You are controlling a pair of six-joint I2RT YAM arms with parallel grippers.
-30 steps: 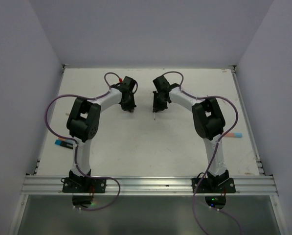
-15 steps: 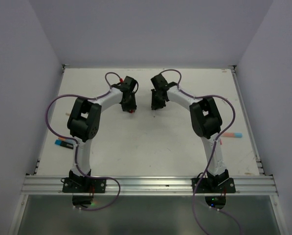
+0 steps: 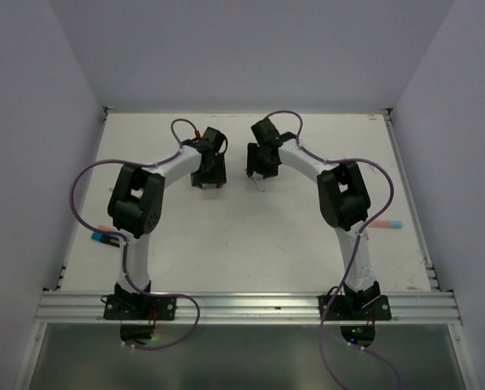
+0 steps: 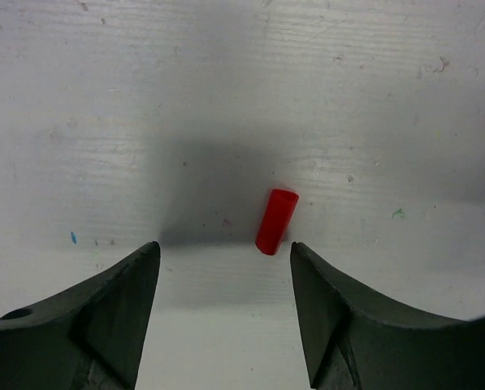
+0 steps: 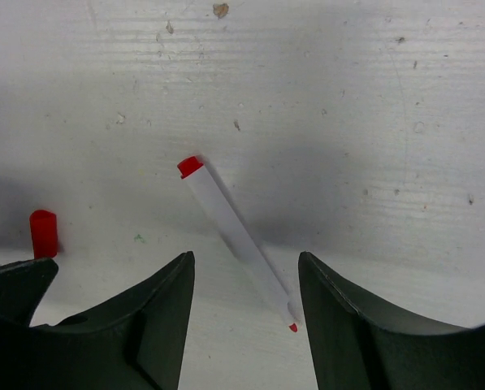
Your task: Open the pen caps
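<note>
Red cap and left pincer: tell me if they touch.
Apart. Left wrist view shows bare table between the red cap and the left pincer.

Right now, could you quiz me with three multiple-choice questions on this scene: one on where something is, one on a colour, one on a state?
1. The cap lies: A on the table; B in a pincer; C on the pen.
2. Its colour: A blue; B red; C green.
3. The right pincer is: A shut on the pen; B open, holding nothing; C shut on the cap.

Answers: 1 A, it lies loose on the table ahead of the left pincer, whose jaws are open. 2 B, it is plainly red. 3 B, the pen lies free between wide jaws.
</note>
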